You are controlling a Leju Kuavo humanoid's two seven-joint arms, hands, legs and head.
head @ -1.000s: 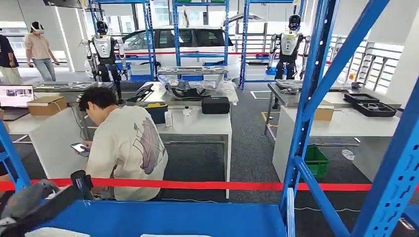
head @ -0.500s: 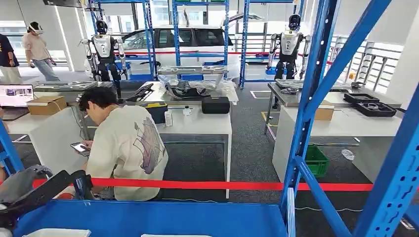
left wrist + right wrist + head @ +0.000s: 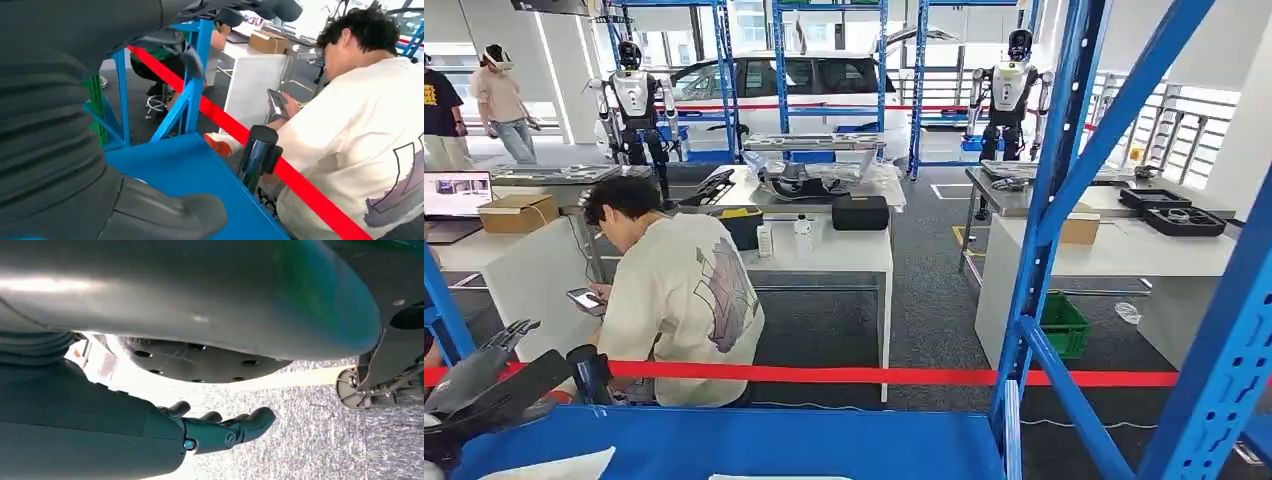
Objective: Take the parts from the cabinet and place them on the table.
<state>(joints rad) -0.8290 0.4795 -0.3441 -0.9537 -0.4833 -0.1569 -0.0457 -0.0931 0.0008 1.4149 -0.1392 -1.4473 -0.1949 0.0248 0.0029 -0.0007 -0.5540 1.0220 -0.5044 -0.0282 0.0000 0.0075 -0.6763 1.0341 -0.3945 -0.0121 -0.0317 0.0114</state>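
Note:
The cabinet's blue shelf (image 3: 824, 442) lies just below me. A flat white part (image 3: 559, 466) sits at its near left, and the edge of another white part (image 3: 764, 477) shows at the bottom. My left hand (image 3: 484, 375) hovers over the shelf's left end, above the first part. Its dark fingers (image 3: 516, 330) are stretched out and apart, holding nothing. In the left wrist view the thick thumb (image 3: 165, 215) hangs over the same blue shelf (image 3: 185, 170). My right hand (image 3: 220, 430) hangs over grey carpet, fingers loosely extended and empty.
Blue cabinet uprights (image 3: 1049, 200) and a diagonal brace cross the right side. Red barrier tape (image 3: 874, 376) on a dark post (image 3: 589, 370) runs behind the shelf. A person (image 3: 684, 300) sits just beyond it, by a white table (image 3: 834, 255).
My left hand has risen slightly and its fingers have uncurled and spread. More of the white part at the near left now shows.

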